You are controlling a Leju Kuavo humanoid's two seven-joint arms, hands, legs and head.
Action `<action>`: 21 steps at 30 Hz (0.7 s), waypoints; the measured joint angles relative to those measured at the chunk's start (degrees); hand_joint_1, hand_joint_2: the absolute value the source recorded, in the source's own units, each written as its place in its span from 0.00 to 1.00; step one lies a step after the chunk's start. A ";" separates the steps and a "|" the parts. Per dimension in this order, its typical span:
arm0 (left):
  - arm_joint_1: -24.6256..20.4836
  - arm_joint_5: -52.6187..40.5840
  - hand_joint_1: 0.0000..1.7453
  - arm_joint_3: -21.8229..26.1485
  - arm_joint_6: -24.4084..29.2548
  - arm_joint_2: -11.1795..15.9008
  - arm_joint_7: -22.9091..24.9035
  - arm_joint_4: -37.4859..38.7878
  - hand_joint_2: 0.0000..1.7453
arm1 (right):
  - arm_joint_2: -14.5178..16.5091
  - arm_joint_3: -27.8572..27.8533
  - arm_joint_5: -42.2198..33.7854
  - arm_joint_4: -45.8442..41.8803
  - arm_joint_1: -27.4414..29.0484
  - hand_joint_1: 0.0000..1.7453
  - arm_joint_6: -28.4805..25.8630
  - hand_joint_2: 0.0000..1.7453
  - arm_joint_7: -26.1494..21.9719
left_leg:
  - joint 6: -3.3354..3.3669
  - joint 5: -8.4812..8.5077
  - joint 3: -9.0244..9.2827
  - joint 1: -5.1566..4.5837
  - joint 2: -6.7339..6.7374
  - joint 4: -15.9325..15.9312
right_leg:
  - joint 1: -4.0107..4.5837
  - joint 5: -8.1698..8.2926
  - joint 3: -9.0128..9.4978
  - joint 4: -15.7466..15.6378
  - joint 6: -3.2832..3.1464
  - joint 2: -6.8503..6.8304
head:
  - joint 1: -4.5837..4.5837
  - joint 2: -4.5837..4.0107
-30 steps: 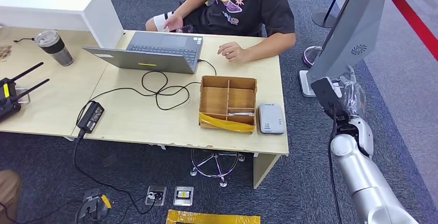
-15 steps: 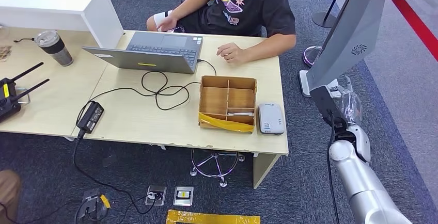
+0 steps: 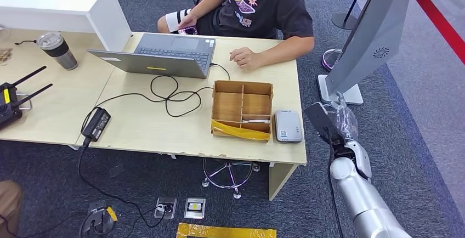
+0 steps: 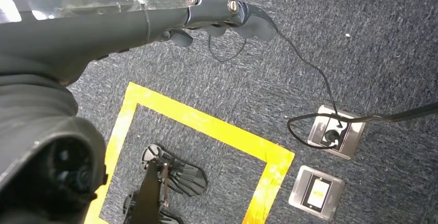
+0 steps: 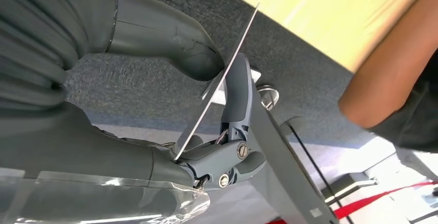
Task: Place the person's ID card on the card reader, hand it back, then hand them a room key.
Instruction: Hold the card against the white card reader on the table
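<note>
Right hand [image 5: 206, 110] pinches thin, flat, glossy card [image 5: 217, 79].

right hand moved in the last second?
Yes. The right hand, pinching the ID card, has moved left and down, away from the kiosk stand toward the card reader.

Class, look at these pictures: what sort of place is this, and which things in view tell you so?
Probably an office set up as a mock reception desk: a laptop and card reader sit on a wooden desk, with carpet floor and a person seated opposite.
</note>
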 joint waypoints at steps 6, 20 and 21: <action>-0.04 -0.09 0.00 0.00 0.05 -0.12 0.01 0.00 0.00 | 1.62 1.73 1.17 0.00 0.80 1.00 1.24 1.00 -0.21 | 0.00 0.00 0.02 0.01 0.00 0.00 | 0.01 0.00 0.00 0.00 0.00 0.01 | 0.00 0.00; -0.04 -0.08 0.00 0.00 0.03 -0.14 0.05 0.00 0.00 | 2.84 4.14 2.74 0.09 2.03 1.00 1.66 1.00 0.09 | 0.00 0.00 0.01 0.00 0.00 0.00 | 0.00 0.00 0.00 0.00 0.00 0.01 | 0.00 0.00; -0.04 -0.07 0.00 0.00 0.02 -0.14 0.05 0.00 0.00 | 2.97 4.45 3.08 0.12 2.19 1.00 1.69 1.00 0.17 | 0.00 0.00 0.01 0.00 0.00 0.00 | 0.00 0.00 -0.01 0.00 0.00 0.00 | 0.00 0.00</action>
